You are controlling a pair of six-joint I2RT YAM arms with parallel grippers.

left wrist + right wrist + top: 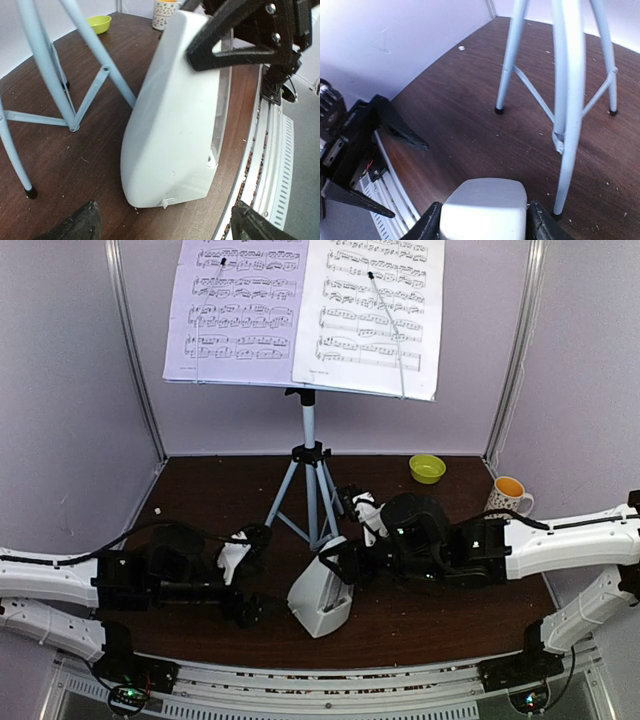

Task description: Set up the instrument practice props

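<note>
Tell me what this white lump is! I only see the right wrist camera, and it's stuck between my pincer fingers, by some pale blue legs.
Observer: That's the top of the metronome, a pale pyramid; your right pincer grips it.
Operator: Is there music on the stand?
Observer: Yes, two sheet-music pages rest side by side on the music stand.
Operator: Anything else back there?
Observer: A yellow-green bowl by the back wall, right of the stand.

White arm links (575,538); black joints (480,548), cables (135,533)
</note>
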